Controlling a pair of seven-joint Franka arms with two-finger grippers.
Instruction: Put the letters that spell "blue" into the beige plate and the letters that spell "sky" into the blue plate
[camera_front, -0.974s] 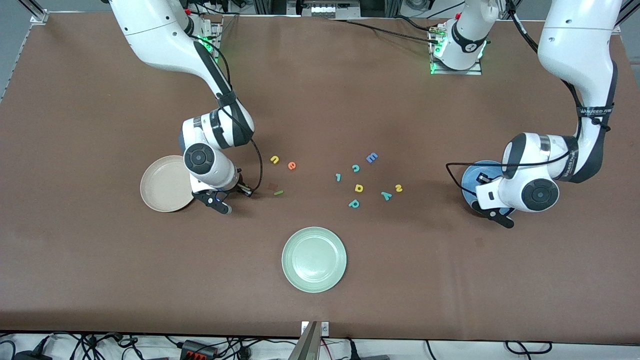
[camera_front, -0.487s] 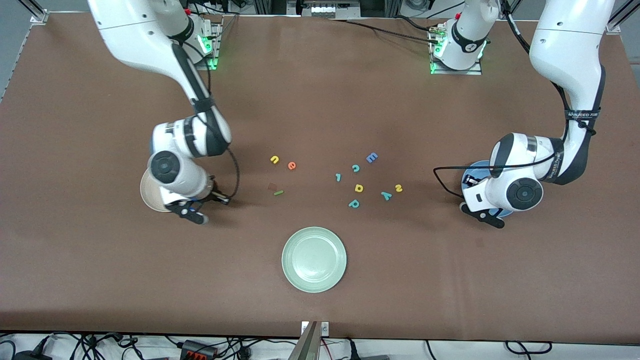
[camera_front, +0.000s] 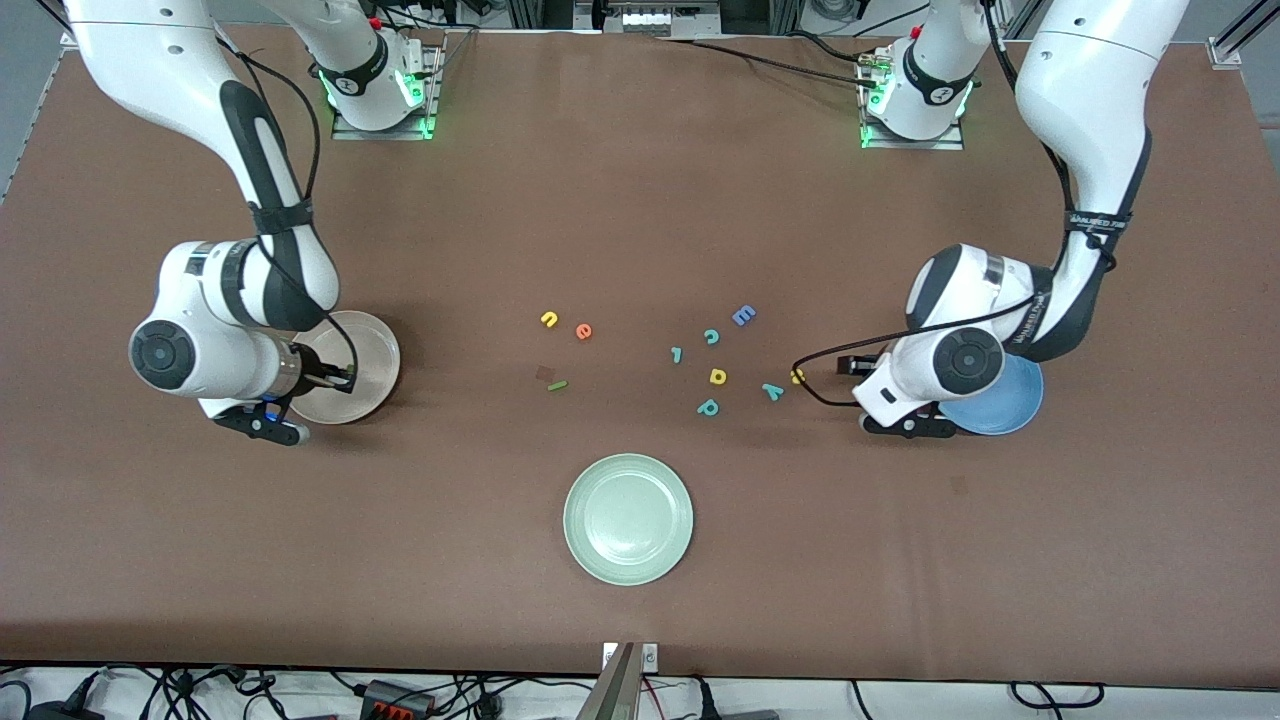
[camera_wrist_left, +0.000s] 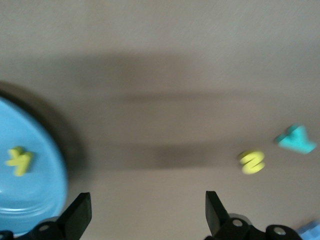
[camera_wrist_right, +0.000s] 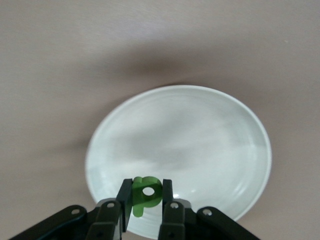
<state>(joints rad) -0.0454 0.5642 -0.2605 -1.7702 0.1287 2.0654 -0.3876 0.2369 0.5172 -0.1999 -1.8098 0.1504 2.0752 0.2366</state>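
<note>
The right gripper (camera_wrist_right: 145, 204) pinches the dark green foam b (camera_wrist_right: 145, 192) over the round beige plate (camera_wrist_right: 210, 150) — the left gripper (camera_wrist_left: 147, 212), jaws spread and empty, hangs beside the round sky-blue plate (camera_wrist_left: 30, 190).

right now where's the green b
The green b is pinched in the right end effector, over the middle of the beige plate at the right arm's end of the table.

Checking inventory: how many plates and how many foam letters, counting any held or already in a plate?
Plates: 3 (beige plate, blue plate, pale green plate)
Foam letters: 12 (10 on the table, yellow k in the blue plate, green b in the right gripper)
Total: 15
</note>
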